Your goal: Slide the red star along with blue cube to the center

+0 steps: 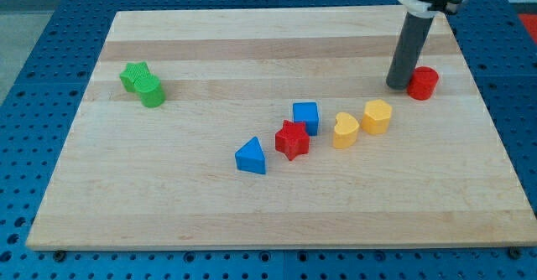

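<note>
My tip (398,85) is seen upper right beside the red cylinder (423,83), far from the touching red star (291,139) and blue cube (306,116); no jaws are seen.

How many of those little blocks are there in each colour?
Green: 2, green star and green cylinder
Blue: 2, blue cube and blue triangle
Red: 2, red star and red cylinder
Yellow: 2, yellow heart and another yellow block
Total: 8

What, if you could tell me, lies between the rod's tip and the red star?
In the camera view, a yellow heart-shaped block and another yellow block lie between my tip and the red star.
</note>
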Action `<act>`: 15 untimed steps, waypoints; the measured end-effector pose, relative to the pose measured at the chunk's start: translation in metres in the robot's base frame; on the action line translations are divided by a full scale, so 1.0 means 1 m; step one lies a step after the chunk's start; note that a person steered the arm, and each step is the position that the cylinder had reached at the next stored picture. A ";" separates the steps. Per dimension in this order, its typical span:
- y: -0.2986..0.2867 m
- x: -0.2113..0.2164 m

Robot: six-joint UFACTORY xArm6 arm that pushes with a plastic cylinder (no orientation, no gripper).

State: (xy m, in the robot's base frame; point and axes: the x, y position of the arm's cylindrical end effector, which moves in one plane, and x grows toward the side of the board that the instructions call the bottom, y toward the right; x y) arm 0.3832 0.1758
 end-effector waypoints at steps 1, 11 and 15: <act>-0.037 -0.005; -0.159 0.135; -0.158 -0.003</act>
State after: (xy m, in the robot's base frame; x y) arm 0.3805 0.0180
